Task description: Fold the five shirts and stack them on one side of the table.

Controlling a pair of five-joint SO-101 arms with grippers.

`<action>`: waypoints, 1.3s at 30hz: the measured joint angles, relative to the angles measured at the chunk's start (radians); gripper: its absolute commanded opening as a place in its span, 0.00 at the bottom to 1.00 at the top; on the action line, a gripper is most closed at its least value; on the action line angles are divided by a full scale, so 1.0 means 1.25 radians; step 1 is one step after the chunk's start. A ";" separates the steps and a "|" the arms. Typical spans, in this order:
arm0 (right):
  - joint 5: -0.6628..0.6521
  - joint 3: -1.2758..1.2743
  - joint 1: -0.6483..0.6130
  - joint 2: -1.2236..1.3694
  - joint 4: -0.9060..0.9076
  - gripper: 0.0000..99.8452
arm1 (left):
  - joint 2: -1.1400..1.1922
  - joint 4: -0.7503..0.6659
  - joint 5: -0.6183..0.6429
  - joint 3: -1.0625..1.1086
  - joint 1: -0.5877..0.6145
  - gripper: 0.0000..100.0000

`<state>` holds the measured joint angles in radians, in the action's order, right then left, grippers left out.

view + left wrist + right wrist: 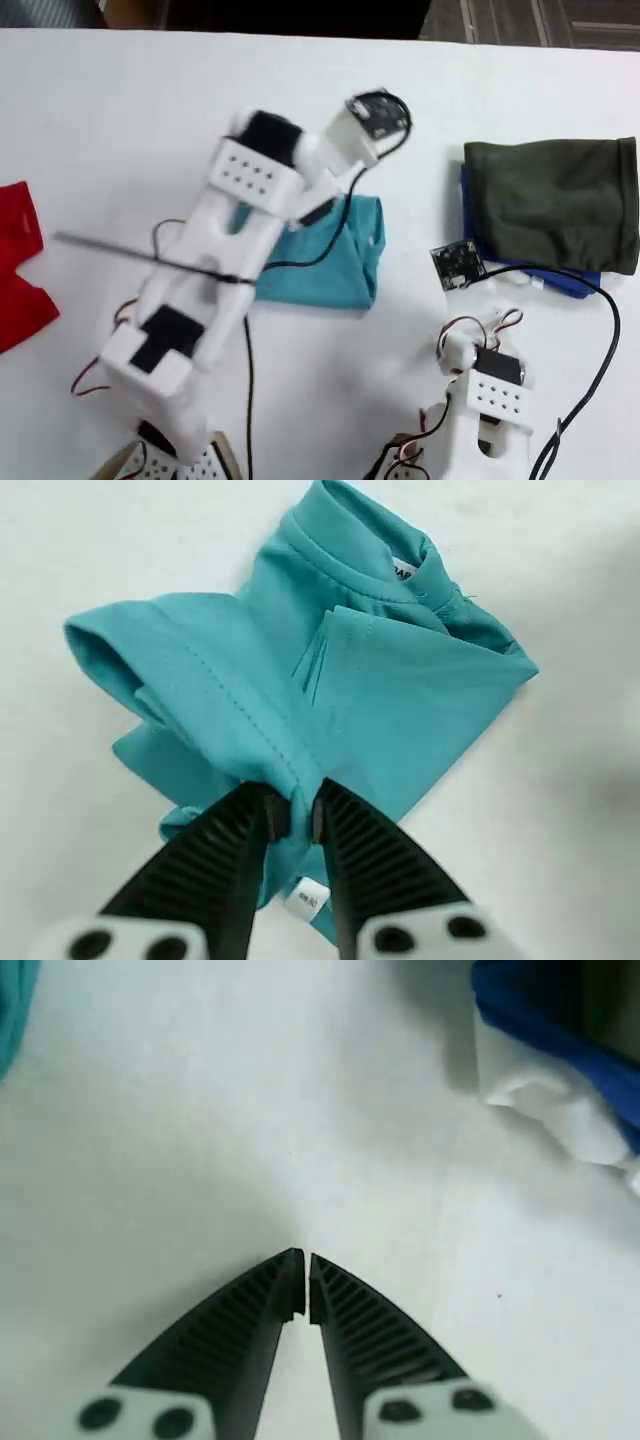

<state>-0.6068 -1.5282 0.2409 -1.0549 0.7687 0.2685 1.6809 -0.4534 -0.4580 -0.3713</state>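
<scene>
A teal shirt (400,690) lies partly folded in the middle of the table (120,110), collar away from the arm. My left gripper (292,815) is shut on a raised fold at the shirt's edge; in the high view the left arm reaches over the teal shirt (340,260). At the right side an olive shirt (555,200) lies folded on a blue shirt (575,283). A red shirt (15,265) lies unfolded at the left edge. My right gripper (305,1285) is shut with nothing in it, above bare table beside the blue shirt (560,1030).
White cloth (540,1110) sticks out from under the blue shirt. The right arm (490,390) sits folded back at the front right, with black cables trailing around it. A corner of the teal shirt (10,1010) shows in the right wrist view.
</scene>
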 measured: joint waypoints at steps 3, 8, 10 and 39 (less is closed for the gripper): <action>0.000 0.000 0.000 0.000 0.000 0.02 | 0.053 -0.028 0.000 0.000 -0.012 0.03; 0.000 0.000 0.000 0.000 0.000 0.02 | 0.076 -0.061 0.000 0.000 -0.016 0.06; 0.000 0.000 -0.007 0.000 0.000 0.02 | 0.077 -0.064 0.000 0.000 -0.016 0.13; 0.036 0.350 -0.287 0.142 0.101 0.02 | 0.081 0.053 -0.053 -0.103 0.712 0.03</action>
<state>-0.5623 -1.0909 -0.1181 -0.8769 0.8945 0.3698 1.7469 -0.5194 -0.5869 0.5186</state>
